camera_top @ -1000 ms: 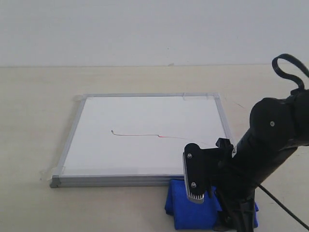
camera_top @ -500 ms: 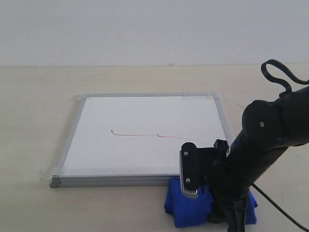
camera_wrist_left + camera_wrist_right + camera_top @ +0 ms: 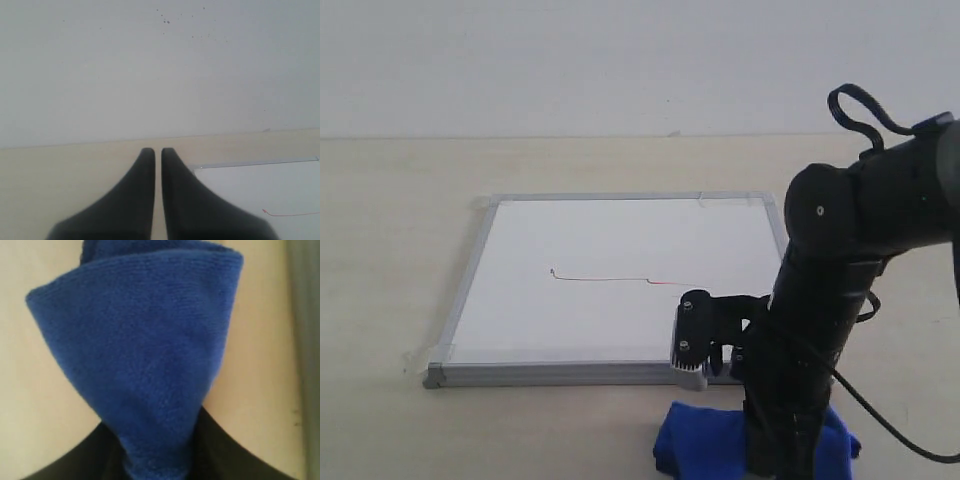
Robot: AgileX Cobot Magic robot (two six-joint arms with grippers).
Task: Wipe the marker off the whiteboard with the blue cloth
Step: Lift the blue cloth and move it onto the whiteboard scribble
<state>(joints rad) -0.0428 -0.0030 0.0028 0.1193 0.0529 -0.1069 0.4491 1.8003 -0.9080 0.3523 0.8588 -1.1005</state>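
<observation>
The whiteboard [image 3: 620,250] lies flat on the table, with the thin red-brown marker line [image 3: 610,280] running across its middle. The blue cloth [image 3: 700,445] is bunched on the table just in front of the board's near right corner. My right gripper [image 3: 775,450] points down into it. In the right wrist view the gripper [image 3: 155,440] is shut on a pinched fold of the blue cloth [image 3: 140,340], with the board's grey frame [image 3: 306,315] beside it. My left gripper [image 3: 158,152] is shut on nothing, beside a corner of the whiteboard [image 3: 260,190] and an end of the marker line [image 3: 290,215].
The beige table [image 3: 390,250] reaches back to a plain white wall [image 3: 620,60]. The bulky black right arm [image 3: 840,260] stands over the board's near right corner. A black cable [image 3: 890,425] trails off to the right.
The right arm has swung to the left and leaned over the board's near right corner. The cloth under it looks more bunched and sits a little nearer the table's front edge.
</observation>
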